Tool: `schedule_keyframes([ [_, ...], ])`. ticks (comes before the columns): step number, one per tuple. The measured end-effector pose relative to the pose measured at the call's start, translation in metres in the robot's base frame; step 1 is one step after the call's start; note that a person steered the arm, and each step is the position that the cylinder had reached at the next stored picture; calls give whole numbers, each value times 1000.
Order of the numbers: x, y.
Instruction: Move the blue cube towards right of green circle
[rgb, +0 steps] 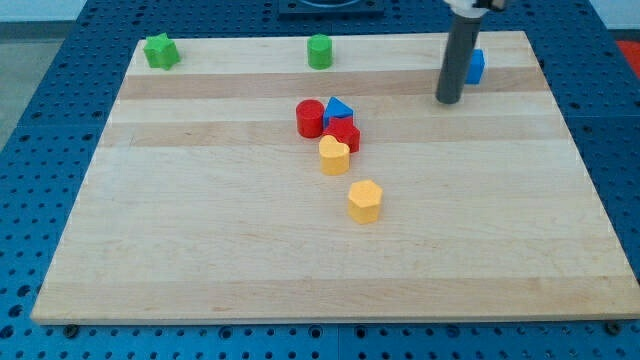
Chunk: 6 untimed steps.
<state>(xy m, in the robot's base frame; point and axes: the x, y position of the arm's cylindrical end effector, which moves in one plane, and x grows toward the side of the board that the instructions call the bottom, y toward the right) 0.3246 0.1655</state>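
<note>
The blue cube (475, 66) sits near the board's top right edge, partly hidden behind my rod. The green circle (319, 51), a short cylinder, stands at the top middle of the board, far to the cube's left. My tip (448, 100) rests on the board just left of and below the blue cube, close to it; contact cannot be made out.
A green star block (160, 51) is at the top left. A cluster in the middle holds a red cylinder (310, 118), a blue triangle (339, 109), a red block (345, 134) and a yellow heart-like block (334, 155). A yellow hexagon (365, 201) lies below. The wooden board (200, 250) lies on a blue pegboard.
</note>
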Motion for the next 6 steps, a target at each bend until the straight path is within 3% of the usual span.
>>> schedule_keyframes([
  [2, -54, 9],
  [4, -37, 9],
  [5, -1, 19],
  [6, -10, 36],
])
